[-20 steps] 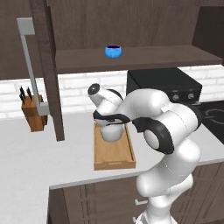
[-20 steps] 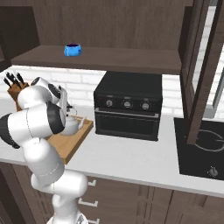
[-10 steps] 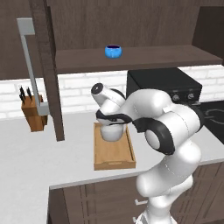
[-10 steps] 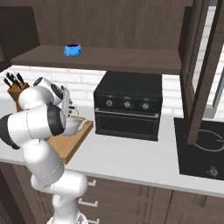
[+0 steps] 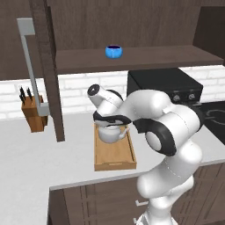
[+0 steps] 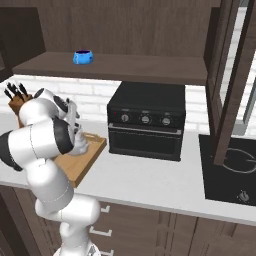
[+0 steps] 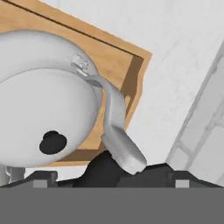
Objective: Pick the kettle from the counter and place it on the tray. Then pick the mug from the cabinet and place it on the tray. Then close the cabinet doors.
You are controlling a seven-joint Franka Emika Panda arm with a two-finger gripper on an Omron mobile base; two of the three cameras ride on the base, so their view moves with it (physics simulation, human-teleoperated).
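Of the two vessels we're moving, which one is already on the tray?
The kettle, the silver-grey one, sits in the wooden tray on the counter. The blue mug is up on the cabinet shelf.

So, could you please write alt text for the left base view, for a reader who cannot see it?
A white robot arm's gripper hangs just over a squat silver-grey metal kettle that sits on a rectangular light-brown wooden tray on the light-grey counter. A small bright blue mug stands on the dark wooden cabinet shelf above.
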